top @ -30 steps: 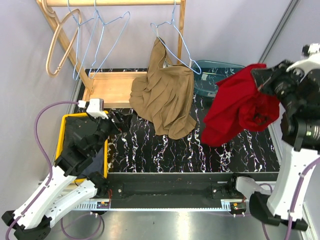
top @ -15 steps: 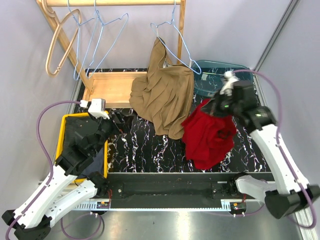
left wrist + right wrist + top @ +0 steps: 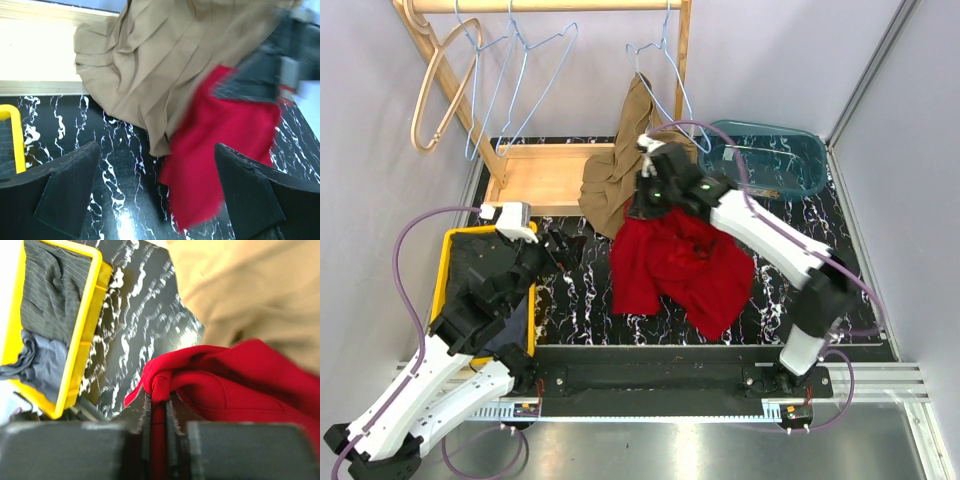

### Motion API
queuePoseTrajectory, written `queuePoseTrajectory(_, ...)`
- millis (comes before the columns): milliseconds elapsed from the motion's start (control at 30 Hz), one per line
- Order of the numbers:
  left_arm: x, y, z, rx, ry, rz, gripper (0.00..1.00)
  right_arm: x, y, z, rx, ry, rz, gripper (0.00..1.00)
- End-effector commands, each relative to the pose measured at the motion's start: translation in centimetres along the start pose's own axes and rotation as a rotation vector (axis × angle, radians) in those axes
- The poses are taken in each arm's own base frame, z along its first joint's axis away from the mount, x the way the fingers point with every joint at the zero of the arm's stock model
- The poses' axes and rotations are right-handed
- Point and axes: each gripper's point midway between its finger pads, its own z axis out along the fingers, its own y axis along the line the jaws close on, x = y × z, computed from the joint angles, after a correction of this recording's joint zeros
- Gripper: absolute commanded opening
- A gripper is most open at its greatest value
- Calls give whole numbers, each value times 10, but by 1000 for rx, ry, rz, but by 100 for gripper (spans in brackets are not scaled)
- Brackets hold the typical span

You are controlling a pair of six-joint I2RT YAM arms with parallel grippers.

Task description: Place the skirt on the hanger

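Right claw (image 3: 642,203) is closed, pinching a bunched fold of the red skirt (image 3: 675,265). In the right wrist view the fingers (image 3: 142,415) are nearly together with only red cloth squeezed between them. The skirt hangs from that pinch and spreads over the middle of the table (image 3: 580,300). Can't tell whether its lower edge lies on the table. Its top edge is against the tan garment (image 3: 605,185), and it overlaps that garment's lower right part.

The tan garment hangs on the blue wire hanger (image 3: 665,70) on the rail (image 3: 550,6), with its lower folds slumped on the wooden base. The red skirt is on no hanger and sits below that one.

Left claw (image 3: 558,243) is wide open, holding and touching nothing. It is above the table just right of the yellow bin (image 3: 448,260), pointing at both garments. Dark clothes are in the bin. A teal basin (image 3: 790,170) is at the far right.
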Motion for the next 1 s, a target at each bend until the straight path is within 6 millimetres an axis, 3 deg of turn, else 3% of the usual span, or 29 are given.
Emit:
queuePoseTrajectory(0, 11, -4, -2, 45, 20, -1, 99, -26, 47, 42, -126, -44, -79, 21)
queuePoseTrajectory(33, 14, -4, -1, 42, 27, -8, 99, -27, 48, 47, -126, -42, -89, 35)
queuePoseTrajectory(100, 19, 0, 2, 24, 38, -19, 99, -34, 45, 46, -88, -63, -95, 49)
queuePoseTrajectory(133, 22, -1, 3, 23, 47, -23, 99, -38, 42, 42, -69, -81, -96, 65)
queuePoseTrajectory(167, 23, 0, 5, 18, 51, -23, 99, -40, 32, 40, -18, -101, -97, 72)
queuePoseTrajectory(233, 29, 2, 9, 8, 67, -15, 99, -51, 31, 18, 1, -153, -116, 85)
queuePoseTrajectory(267, 32, 2, 12, 3, 81, -10, 99, -51, 19, 15, 60, -172, -120, 87)
queuePoseTrajectory(300, 34, 1, 15, 3, 88, -7, 99, -58, 19, -3, 69, -209, -132, 89)
queuePoseTrajectory(367, 37, -2, 19, 16, 100, 2, 99, -52, 5, -14, 128, -222, -145, 94)
queuePoseTrajectory(400, 41, -3, 24, 19, 113, 3, 99, -56, 4, -32, 135, -257, -140, 95)
queuePoseTrajectory(433, 43, -5, 26, 28, 119, 4, 99, -52, -2, -37, 154, -259, -141, 96)
queuePoseTrajectory(467, 45, -12, 28, 66, 125, 6, 99, -34, -17, -35, 195, -229, -138, 96)
queuePoseTrajectory(533, 56, -16, 33, 87, 161, 18, 99, -22, -26, -52, 218, -235, -122, 96)
queuePoseTrajectory(567, 65, -20, 36, 111, 189, 22, 99, 3, -41, -47, 248, -185, -117, 96)
queuePoseTrajectory(633, 77, -23, 37, 132, 225, 43, 99, 20, -47, -59, 243, -177, -84, 95)
queuePoseTrajectory(667, 90, -20, 36, 132, 262, 54, 99, 45, -53, -56, 227, -119, -85, 94)
queuePoseTrajectory(767, 117, -6, 29, 82, 324, 55, 99, 77, -54, -71, 173, -76, -61, 92)
queuePoseTrajectory(867, 138, 14, 21, -27, 398, 2, 99, 105, -60, -71, 171, 10, -43, 89)
queuePoseTrajectory(967, 150, 20, 13, -68, 436, -51, 99, 127, -78, -64, 238, 83, -39, 86)
